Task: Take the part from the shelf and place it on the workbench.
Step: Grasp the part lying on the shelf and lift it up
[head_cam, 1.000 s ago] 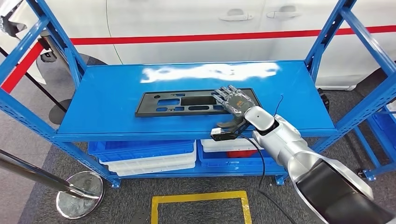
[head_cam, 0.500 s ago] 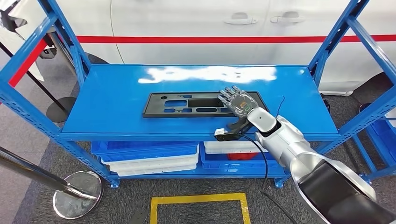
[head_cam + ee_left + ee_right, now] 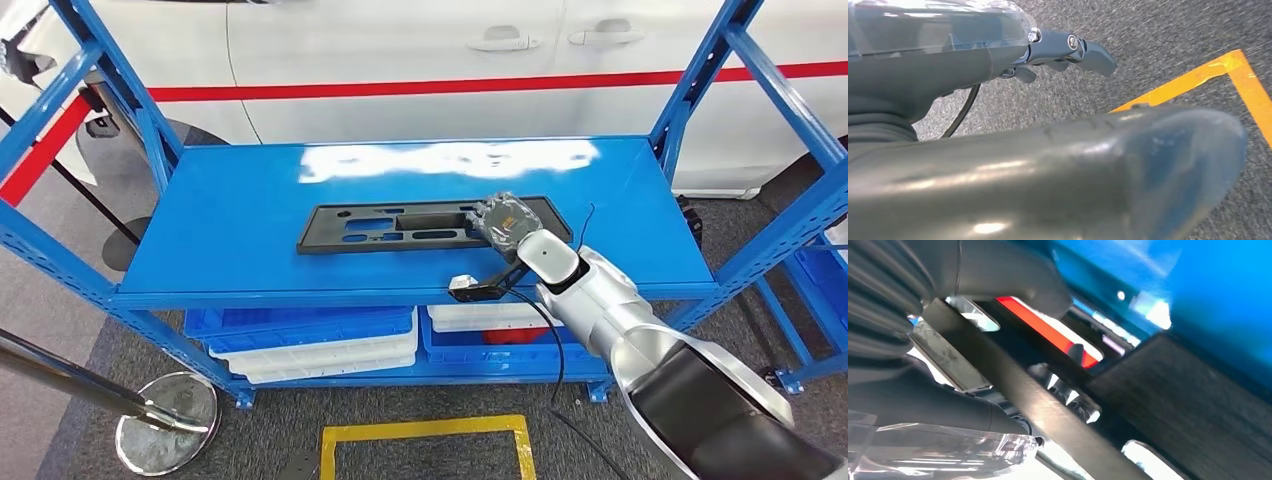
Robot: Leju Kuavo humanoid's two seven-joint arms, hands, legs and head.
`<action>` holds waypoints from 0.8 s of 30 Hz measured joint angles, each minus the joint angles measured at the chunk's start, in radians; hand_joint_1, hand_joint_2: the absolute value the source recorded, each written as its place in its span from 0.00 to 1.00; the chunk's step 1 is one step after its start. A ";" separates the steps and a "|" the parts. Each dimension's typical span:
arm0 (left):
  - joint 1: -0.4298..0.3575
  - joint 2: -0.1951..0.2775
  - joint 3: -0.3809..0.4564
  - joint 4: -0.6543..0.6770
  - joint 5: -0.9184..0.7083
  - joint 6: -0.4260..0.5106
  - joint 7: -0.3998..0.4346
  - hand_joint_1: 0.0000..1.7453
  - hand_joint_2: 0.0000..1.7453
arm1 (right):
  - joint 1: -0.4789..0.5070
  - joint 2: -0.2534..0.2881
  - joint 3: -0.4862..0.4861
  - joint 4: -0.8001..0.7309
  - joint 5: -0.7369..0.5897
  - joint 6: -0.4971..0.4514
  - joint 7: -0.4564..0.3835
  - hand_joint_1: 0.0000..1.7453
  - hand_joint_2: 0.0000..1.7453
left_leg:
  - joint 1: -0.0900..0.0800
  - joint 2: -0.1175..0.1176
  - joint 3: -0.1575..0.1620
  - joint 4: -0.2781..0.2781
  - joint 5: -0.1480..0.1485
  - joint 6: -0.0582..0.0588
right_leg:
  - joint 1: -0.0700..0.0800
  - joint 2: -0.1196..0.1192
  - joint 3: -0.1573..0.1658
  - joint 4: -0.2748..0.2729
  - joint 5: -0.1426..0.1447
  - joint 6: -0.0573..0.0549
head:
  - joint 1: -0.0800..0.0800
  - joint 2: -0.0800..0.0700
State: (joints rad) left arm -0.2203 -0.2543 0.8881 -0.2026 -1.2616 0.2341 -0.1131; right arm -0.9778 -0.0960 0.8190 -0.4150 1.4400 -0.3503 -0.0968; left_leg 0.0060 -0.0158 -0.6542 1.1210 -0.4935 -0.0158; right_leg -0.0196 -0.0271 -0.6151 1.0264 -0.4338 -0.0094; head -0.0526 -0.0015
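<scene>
The part [image 3: 400, 228] is a long flat black panel with several cut-outs, lying on the top board of the blue shelf [image 3: 240, 200]. My right hand [image 3: 505, 220] sits at the panel's right end with its fingers curled onto it. In the right wrist view a dark bar of the part [image 3: 1048, 415] runs between the grey thumb [image 3: 1013, 270] and the darker fingers [image 3: 948, 410], so the hand grips it. My left hand [image 3: 948, 65] hangs over the grey floor, holding nothing, its fingers [image 3: 1083, 47] apart from the thumb.
Blue shelf uprights [image 3: 700, 90] slant up on both sides. Blue and white bins [image 3: 310, 325] fill the lower level. A white car with a red stripe [image 3: 450, 40] stands behind. A chrome post base [image 3: 165, 430] and yellow floor tape [image 3: 425, 425] lie in front.
My right hand's fingers, spread flat over the panel's right end before, have curled in around it. The whole picture swayed slightly, so the camera moved; the panel stays on the shelf.
</scene>
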 joint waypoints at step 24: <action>0.016 0.005 0.007 0.000 0.018 -0.009 -0.045 0.00 1.00 | -0.105 -0.005 -0.306 -0.339 -0.708 0.297 -0.326 1.00 1.00 | 0.000 -0.005 0.043 -0.092 0.062 0.034 | -0.004 0.005 -0.014 0.040 -0.007 0.039 | 0.000 0.000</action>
State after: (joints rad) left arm -0.2040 -0.2494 0.8947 -0.2026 -1.2435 0.2248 -0.1584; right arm -1.0830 -0.1010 0.5131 -0.7536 0.7315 -0.0532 -0.4232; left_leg 0.0064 -0.0208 -0.6116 1.0295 -0.4313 0.0177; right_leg -0.0238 -0.0223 -0.6289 1.0659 -0.4403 0.0291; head -0.0525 -0.0017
